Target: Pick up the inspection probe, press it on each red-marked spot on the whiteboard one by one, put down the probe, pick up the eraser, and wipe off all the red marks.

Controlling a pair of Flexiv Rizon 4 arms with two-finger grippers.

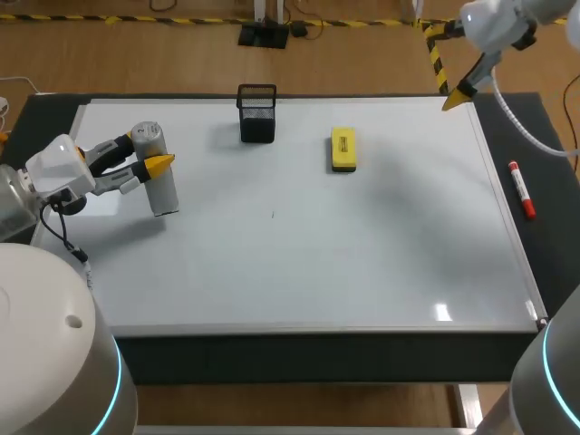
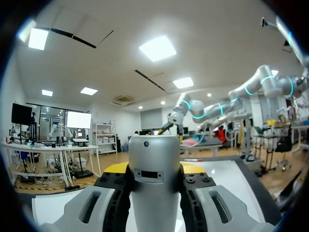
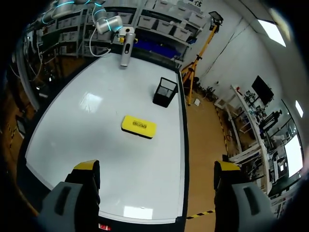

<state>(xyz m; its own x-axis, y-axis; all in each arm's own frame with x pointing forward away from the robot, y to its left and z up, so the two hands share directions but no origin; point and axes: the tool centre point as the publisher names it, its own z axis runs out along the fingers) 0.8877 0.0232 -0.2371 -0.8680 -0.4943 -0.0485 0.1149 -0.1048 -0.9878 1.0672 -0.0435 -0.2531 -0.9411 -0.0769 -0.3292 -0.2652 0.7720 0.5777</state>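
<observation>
The inspection probe, a silver cylinder, is held slightly tilted over the left side of the whiteboard, its lower end clear of the board's surface. My left gripper is shut on its upper part; in the left wrist view the probe fills the gap between the fingers. The yellow eraser lies on the board's far middle, ahead of my right gripper as the eraser shows there. My right gripper hangs open and empty over the far right corner. I see no red marks on the board.
A black mesh pen holder stands at the far edge, left of the eraser. A red marker lies on the dark mat right of the board. A tiny dark speck sits near the board's middle.
</observation>
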